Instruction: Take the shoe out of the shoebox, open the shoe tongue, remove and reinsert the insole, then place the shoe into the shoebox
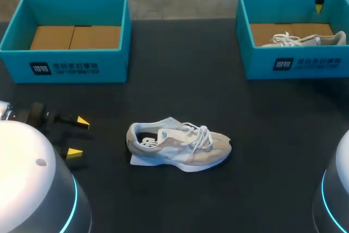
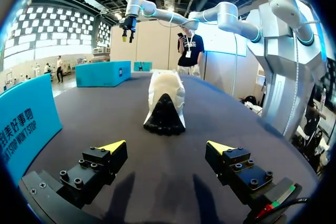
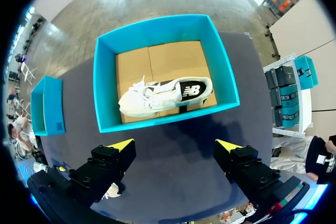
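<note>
The beige-and-white lace-up sneaker (image 1: 180, 144) rests in the middle of the dark surface (image 1: 180, 80), heel toward the left arm's jaws. These are spread wide and held low, near the shoe but apart from it. The right arm's jaws, also spread, hang above the right teal cardboard shoebox (image 1: 289, 64), where a second pale sneaker (image 1: 305, 39) sits upright. A one-sided nudge at the heel could skid or topple the light shoe. The white sliver (image 1: 137, 161) under its heel may be a loose insole, though that is hard to tell. The left teal shoebox (image 1: 65, 64) stands well apart, and nothing blocks either approach.
</note>
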